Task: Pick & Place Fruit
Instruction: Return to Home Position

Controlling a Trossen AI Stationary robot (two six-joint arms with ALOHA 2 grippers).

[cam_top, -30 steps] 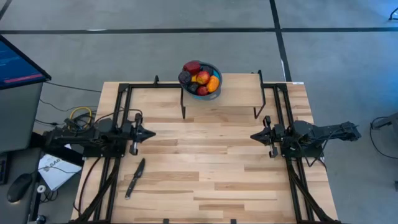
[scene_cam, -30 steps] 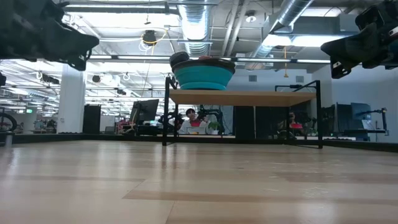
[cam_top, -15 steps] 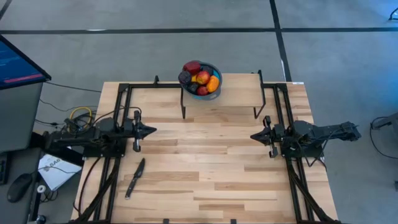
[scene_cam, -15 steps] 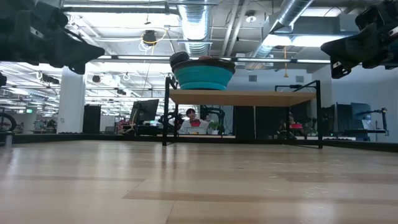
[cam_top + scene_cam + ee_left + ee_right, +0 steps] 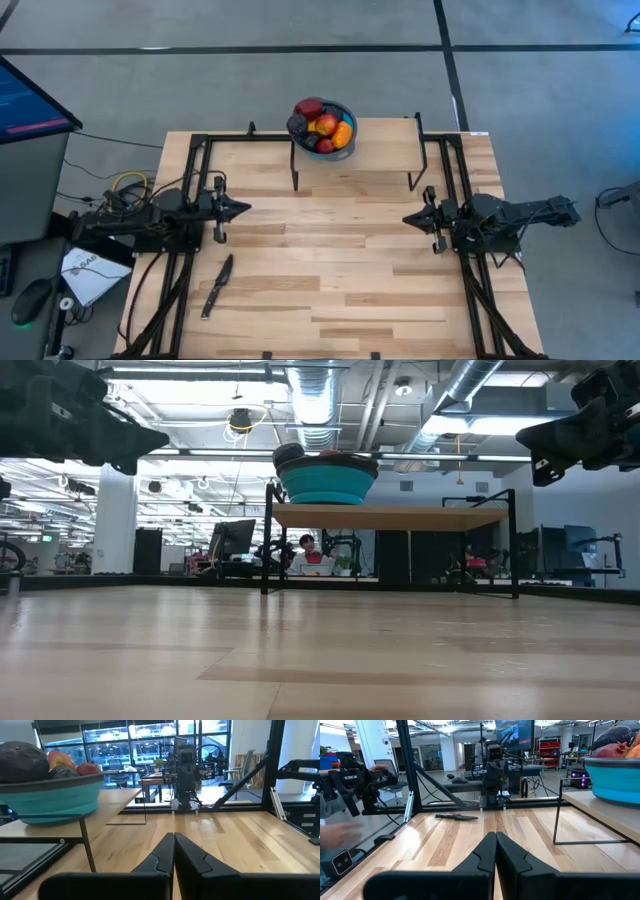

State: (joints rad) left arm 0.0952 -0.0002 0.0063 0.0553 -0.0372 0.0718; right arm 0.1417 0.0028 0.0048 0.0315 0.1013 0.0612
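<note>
The fruit [image 5: 322, 124], dark purple, red, orange and yellow pieces, lies heaped in a teal bowl [image 5: 346, 146]. The bowl stands on a raised wooden shelf [image 5: 380, 152] at the table's far edge. The low view shows the bowl [image 5: 327, 482] on that shelf [image 5: 400, 516]. My left gripper [image 5: 246, 210] hovers shut at the table's left side, pointing level toward the right. My right gripper [image 5: 406, 219] hovers shut at the right side, pointing left. In the wrist views the shut fingertips [image 5: 174, 836] [image 5: 495, 835] face each other across bare wood, with the bowl [image 5: 50, 795] [image 5: 615, 780] off to one side.
A dark knife [image 5: 217, 286] lies flat on the table near my left arm, also seen as the knife [image 5: 456, 816] in the right wrist view. Black frame rails [image 5: 200, 150] run along both table sides. A blurred hand [image 5: 335, 836] shows beyond the table's edge.
My left gripper has swung a little toward the table's far edge, staying shut and level. My right gripper and the fruit have kept still.
</note>
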